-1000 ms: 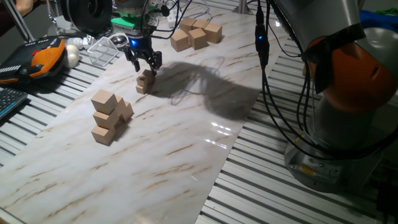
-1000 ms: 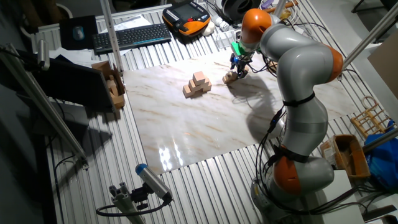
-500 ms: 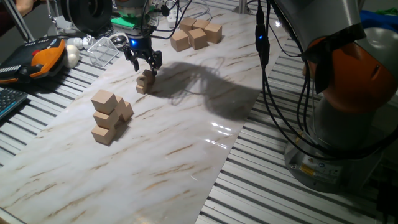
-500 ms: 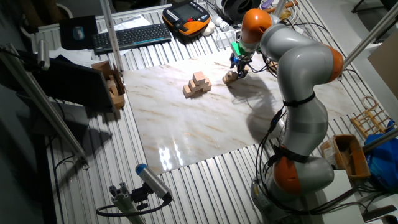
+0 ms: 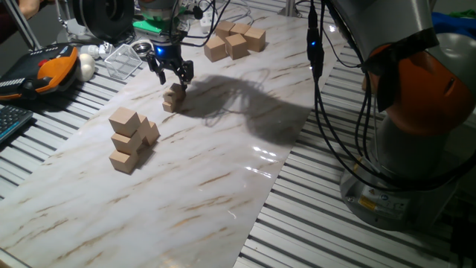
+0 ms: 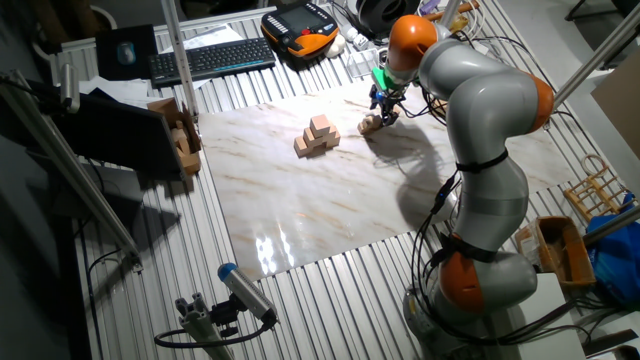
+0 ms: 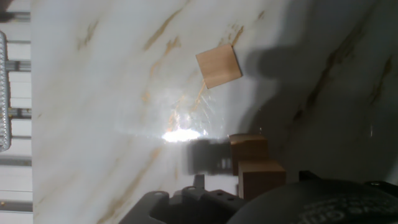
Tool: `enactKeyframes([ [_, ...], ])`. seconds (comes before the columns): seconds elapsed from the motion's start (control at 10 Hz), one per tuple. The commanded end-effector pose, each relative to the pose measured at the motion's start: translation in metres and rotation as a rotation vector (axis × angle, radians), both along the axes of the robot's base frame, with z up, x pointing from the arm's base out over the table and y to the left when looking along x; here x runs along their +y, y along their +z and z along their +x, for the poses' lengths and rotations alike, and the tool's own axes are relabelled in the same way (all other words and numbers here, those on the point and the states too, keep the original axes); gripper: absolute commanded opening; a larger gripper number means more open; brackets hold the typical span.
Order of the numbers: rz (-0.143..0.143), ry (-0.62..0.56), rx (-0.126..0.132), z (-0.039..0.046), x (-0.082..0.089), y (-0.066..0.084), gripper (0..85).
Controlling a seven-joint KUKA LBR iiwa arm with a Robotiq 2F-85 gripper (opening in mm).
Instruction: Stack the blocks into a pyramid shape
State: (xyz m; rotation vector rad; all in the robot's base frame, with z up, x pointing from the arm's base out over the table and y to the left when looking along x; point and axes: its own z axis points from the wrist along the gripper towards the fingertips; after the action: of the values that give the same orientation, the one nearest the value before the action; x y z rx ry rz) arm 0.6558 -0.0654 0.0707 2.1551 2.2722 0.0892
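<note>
While my hand hovers open and empty over the tiny light-tan wooden blocks, they sit stacked beside the larger tan cube pile, ready for another tier.

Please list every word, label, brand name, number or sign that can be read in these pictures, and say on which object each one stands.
No text can be read in any view.
Keyboard: key legends too small to read.
Orange-and-black handheld controller: its screen and markings are blurred.
Blocks, gripper and marble-patterned board: no writing visible.
</note>
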Motion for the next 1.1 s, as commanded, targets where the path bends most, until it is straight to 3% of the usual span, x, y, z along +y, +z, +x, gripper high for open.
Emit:
enactKeyframes([
  [0.0,0.0,-0.004,-0.001,0.0,0.0,-0.0001,68.0],
  [1.0,0.0,-0.006,-0.011,0.0014,0.0002,-0.001,68.0],
])
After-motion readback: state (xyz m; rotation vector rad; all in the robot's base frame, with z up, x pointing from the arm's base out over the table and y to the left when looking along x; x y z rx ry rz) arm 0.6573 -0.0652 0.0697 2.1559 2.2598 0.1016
